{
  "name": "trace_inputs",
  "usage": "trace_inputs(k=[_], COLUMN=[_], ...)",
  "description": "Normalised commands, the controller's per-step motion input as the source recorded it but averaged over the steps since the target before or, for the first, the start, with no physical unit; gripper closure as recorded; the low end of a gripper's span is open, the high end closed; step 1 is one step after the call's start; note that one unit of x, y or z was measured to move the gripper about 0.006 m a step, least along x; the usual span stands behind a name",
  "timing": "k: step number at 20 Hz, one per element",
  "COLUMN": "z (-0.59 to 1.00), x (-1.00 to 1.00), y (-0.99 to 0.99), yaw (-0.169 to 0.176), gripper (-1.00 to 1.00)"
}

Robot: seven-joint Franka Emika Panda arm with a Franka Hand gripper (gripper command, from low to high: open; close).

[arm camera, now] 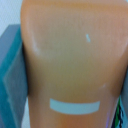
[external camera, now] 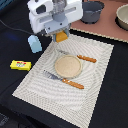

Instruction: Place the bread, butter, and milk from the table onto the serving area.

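The big striped serving area (external camera: 95, 95) lay across the dark table (external camera: 117, 117), and its near corner almost reached the table's front edge. In the middle of the mat sat a round tan plate (external camera: 67, 66). A fork (external camera: 64, 80) with an orange handle lay just beside the plate on the near side. A knife (external camera: 80, 57) with an orange handle lay just beside it on the far side.

The butter (external camera: 20, 64) was a flat yellow packet with a little red and white label. It lay on the bare table, off the mat's edge at the exterior view's left. A bit farther back, near the mat's far corner on that same side, stood the pale blue milk (external camera: 34, 43). It stood upright on the table, apart from the butter.

Over the mat's far edge hung the white gripper (external camera: 61, 35). Its fingers were closed around the bread (external camera: 61, 36), which poked out below as a small orange lump held up in the air. In the wrist view the bread (arm camera: 75, 60) filled nearly the whole picture, with a grey finger (arm camera: 11, 75) pressed against its side.

At the table's far edge lay a pinkish board (external camera: 107, 25). A dark grey pot (external camera: 92, 11) and a pale bowl (external camera: 122, 16) stood on it.
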Motion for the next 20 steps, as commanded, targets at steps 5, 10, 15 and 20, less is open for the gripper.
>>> trace_inputs(k=[5,10,15,20], z=[-0.02,0.02,0.24,0.36], x=[0.85,0.87,0.87,0.87], y=[-0.54,-0.54,-0.47,-0.41], yaw=[0.0,0.0,0.0,0.0], gripper=[1.0,1.0,1.0,1.0])
